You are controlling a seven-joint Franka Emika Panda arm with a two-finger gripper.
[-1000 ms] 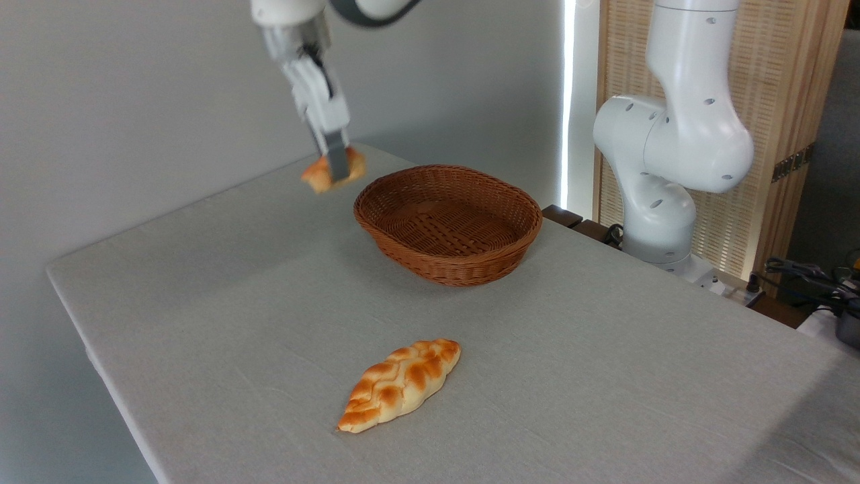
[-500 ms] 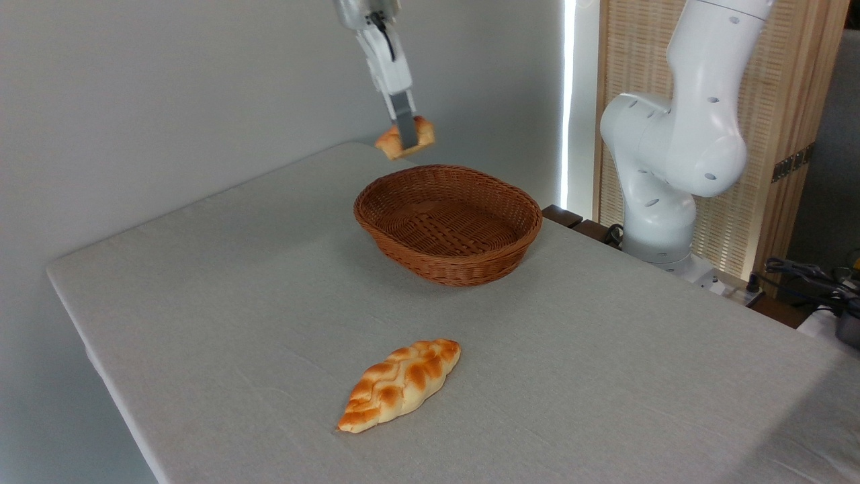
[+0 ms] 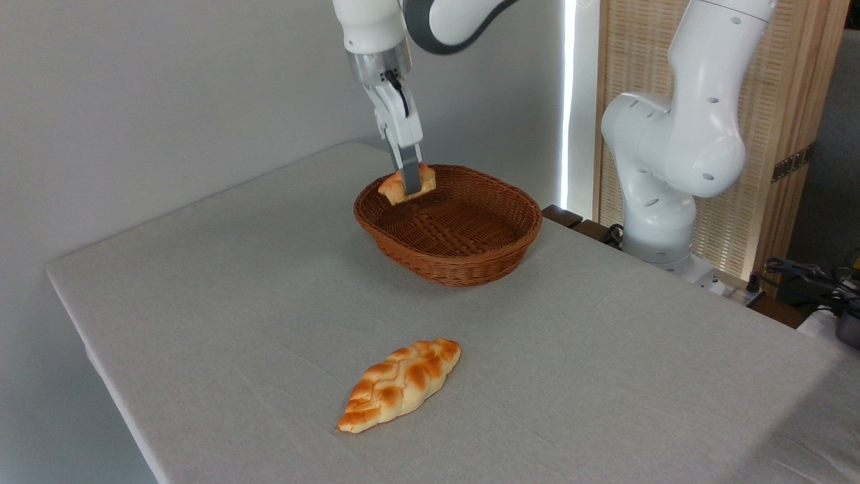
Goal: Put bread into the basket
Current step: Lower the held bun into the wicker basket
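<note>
Grey cloth covers the desk (image 3: 222, 289), which stands against a plain pale wall, with a slatted wooden screen behind the white robot base (image 3: 662, 168) at the right.

At the far side of the desk, the claw (image 3: 410, 181) points down over the left inner part of the basket (image 3: 470, 262), its 2 grey fingers (image 3: 408, 171) clenched on the bread (image 3: 405, 187). This small orange-golden bun sits tilted between the fingers, at about the height of the braided rim and inside the basket's outline. Whether it touches the woven wall or floor beneath it cannot be told from this angle. A dark shadow lies on the weave just under it.

Outward from there, the oval reddish-brown wicker basket rests on the cloth near the desk's far edge, holding nothing else. Well apart from it, toward the near edge, a long braided golden-and-cream loaf (image 3: 400, 384) lies flat on the cloth, angled from lower left to upper right. Some cables and dark gear (image 3: 816, 282) show at the far right edge, beyond the desk.
</note>
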